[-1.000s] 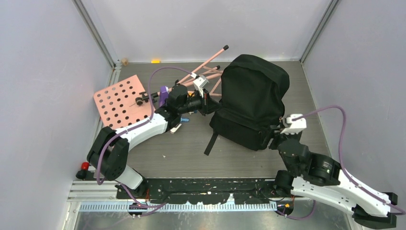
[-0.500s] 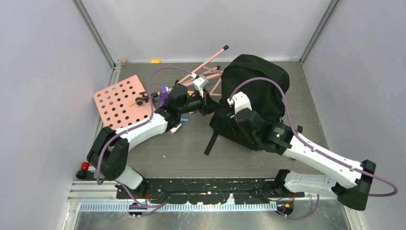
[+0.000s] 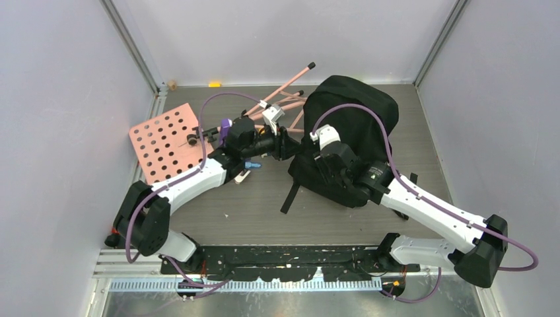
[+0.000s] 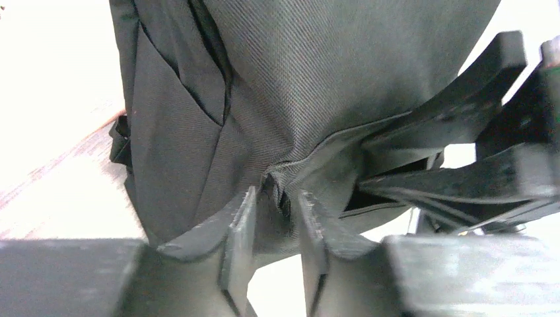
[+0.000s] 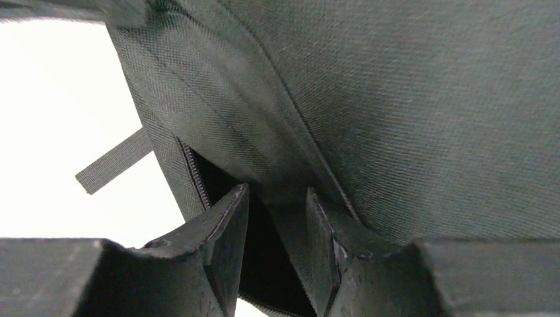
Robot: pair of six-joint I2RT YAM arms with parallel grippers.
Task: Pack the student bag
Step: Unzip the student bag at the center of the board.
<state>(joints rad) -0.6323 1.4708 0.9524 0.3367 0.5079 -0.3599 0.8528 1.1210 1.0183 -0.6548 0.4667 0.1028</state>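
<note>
The black, slumped student bag (image 3: 350,125) lies right of the pink perforated board (image 3: 165,139). Left jaws straddle a puckered fold (image 4: 277,181), grip unclear; right jaws stand parted at its zipper edge (image 5: 195,175).

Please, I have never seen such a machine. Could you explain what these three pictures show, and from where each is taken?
These are two robot arms, bolted at the near edge of a table. The wide picture looks down from above and behind them. The other two come from a camera on each wrist, so each shows its own two fingers close up. The big black thing is the student bag, a backpack on the table. Beside it lie a pink board with holes and some pink rods. Both hands are at the bag: the left hand has a fold of fabric between its fingers, the right hand an edge beside a zipper. Whether they pinch firmly, I cannot tell.
</note>
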